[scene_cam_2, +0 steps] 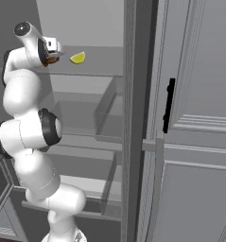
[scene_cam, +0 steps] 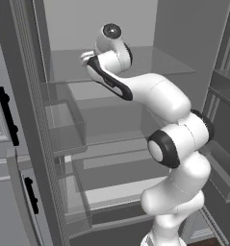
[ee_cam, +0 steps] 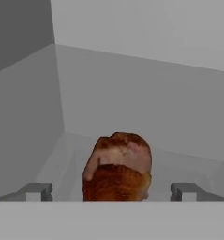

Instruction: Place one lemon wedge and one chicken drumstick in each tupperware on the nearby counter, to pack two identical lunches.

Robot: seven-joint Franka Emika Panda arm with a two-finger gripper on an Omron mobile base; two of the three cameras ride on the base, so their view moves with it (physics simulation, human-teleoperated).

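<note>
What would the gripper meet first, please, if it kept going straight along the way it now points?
Most likely the chicken drumstick: in the hand view it lies directly ahead of the gripper, between the open jaws, on the fridge shelf. How much gap remains is unclear.

Chicken drumstick point(ee_cam: 117, 168): mottled orange-brown skin, paler pinkish-tan patches up top, darker rust streaks lower. Lemon wedge point(scene_cam_2: 78, 58): bright yellow, slightly greenish at rim. Fridge shelf point(scene_cam_2: 98, 66): flat mid grey, translucent. Arm point(scene_cam: 164, 96): glossy white, black joint rings. Cabinet door point(scene_cam_2: 199, 118): grey, with black handle point(scene_cam_2: 169, 105).
</note>
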